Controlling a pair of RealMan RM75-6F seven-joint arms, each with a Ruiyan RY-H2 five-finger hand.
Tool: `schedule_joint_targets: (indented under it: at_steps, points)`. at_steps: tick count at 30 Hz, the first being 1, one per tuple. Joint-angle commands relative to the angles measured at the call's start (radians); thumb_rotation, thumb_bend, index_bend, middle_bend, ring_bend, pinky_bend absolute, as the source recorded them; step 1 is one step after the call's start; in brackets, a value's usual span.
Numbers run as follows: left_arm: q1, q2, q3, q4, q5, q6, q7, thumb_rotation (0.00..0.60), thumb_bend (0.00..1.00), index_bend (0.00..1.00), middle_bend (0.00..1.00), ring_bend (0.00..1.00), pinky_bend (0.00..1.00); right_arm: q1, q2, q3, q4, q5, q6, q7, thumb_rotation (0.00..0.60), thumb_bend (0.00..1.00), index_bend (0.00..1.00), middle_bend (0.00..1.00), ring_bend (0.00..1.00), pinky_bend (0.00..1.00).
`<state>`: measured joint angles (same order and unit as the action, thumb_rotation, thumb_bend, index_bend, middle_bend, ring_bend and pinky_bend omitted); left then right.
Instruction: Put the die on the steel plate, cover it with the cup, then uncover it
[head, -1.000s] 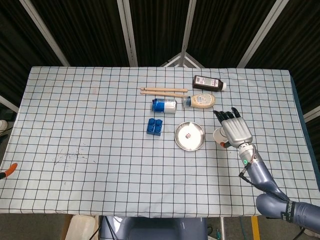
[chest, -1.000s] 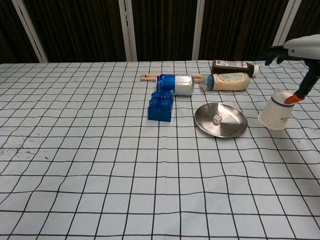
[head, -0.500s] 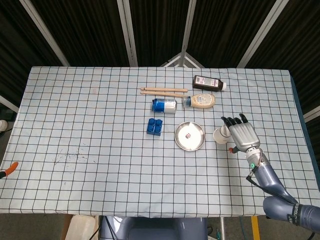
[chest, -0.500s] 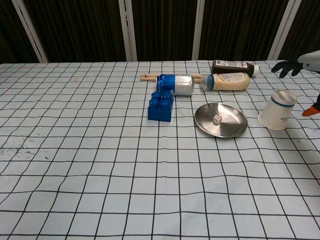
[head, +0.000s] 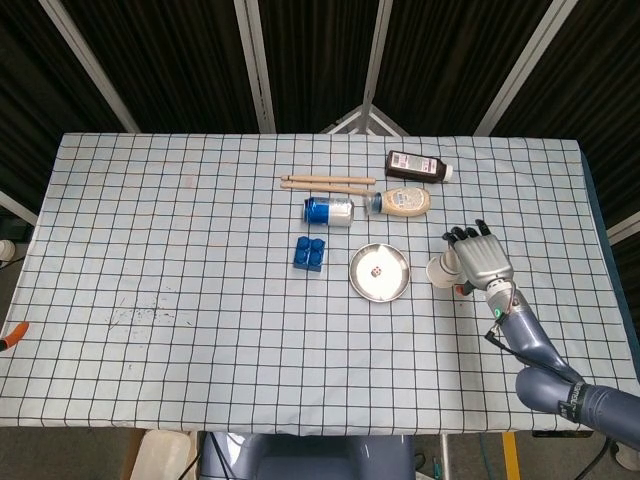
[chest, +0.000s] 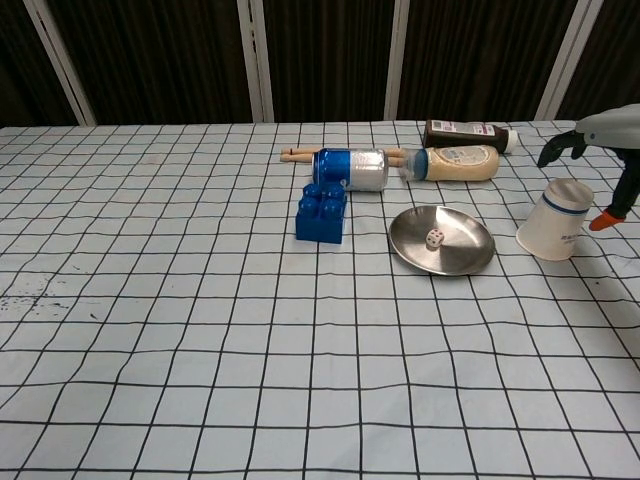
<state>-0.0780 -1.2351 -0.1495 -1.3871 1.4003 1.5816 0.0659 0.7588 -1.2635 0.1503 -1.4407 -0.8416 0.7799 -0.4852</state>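
Right robot hand (head: 482, 262) hovers fingers-apart just over the inverted paper cup (chest: 554, 220), holding nothing; die (chest: 434, 238) already sits in the steel plate (chest: 470, 250) to the hand's left — risk: an off-centre grasp tips the light cup or knocks it into the plate.

From my chest camera I see a checked tablecloth (chest: 200, 380) with a steel plate (chest: 441, 241) right of centre, a small white die (chest: 434, 238) resting in it. To its right a white paper cup (chest: 555, 220) stands upside down, tilted. My right hand (chest: 605, 130) hovers at the frame's right edge above the cup, fingers apart. A blue brick (chest: 321, 212) sits left of the plate.
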Motion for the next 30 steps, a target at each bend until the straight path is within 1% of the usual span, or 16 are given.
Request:
schedule_joint_targets:
  at_steps: [1, 6, 9, 16, 23, 30]
  points:
    - [-0.001, -0.002, 0.001, 0.003, 0.004, 0.001, 0.004, 0.6, 0.17, 0.13, 0.0, 0.0, 0.04, 0.003, -0.004, -0.005, 0.007, 0.001, -0.005, 0.008, 0.6, 0.16, 0.25, 0.18, 0.22, 0.05]
    - [0.0, -0.004, 0.002, 0.001, 0.004, 0.002, 0.006, 0.6, 0.17, 0.13, 0.0, 0.0, 0.04, 0.003, -0.009, -0.01, 0.009, -0.009, -0.002, 0.026, 0.6, 0.17, 0.29, 0.22, 0.25, 0.05]
    - [0.002, -0.004, 0.0, 0.0, 0.003, 0.008, 0.006, 0.6, 0.17, 0.13, 0.0, 0.0, 0.04, 0.003, -0.013, -0.012, 0.008, -0.023, 0.004, 0.035, 0.6, 0.19, 0.31, 0.25, 0.27, 0.05]
    - [0.001, -0.005, -0.001, 0.002, -0.001, 0.003, 0.003, 0.6, 0.17, 0.13, 0.0, 0.0, 0.04, 0.005, -0.021, -0.007, 0.011, -0.051, 0.021, 0.064, 0.6, 0.28, 0.32, 0.32, 0.33, 0.05]
    - [0.002, -0.007, -0.003, 0.004, 0.0, 0.008, 0.002, 0.6, 0.17, 0.13, 0.0, 0.0, 0.04, 0.008, -0.03, -0.009, 0.027, -0.071, 0.023, 0.078, 0.6, 0.34, 0.32, 0.33, 0.35, 0.06]
    - [0.003, -0.007, -0.003, 0.004, -0.005, 0.007, 0.006, 0.6, 0.17, 0.14, 0.0, 0.0, 0.04, 0.011, -0.028, -0.014, 0.039, -0.064, 0.019, 0.08, 0.6, 0.36, 0.33, 0.33, 0.35, 0.06]
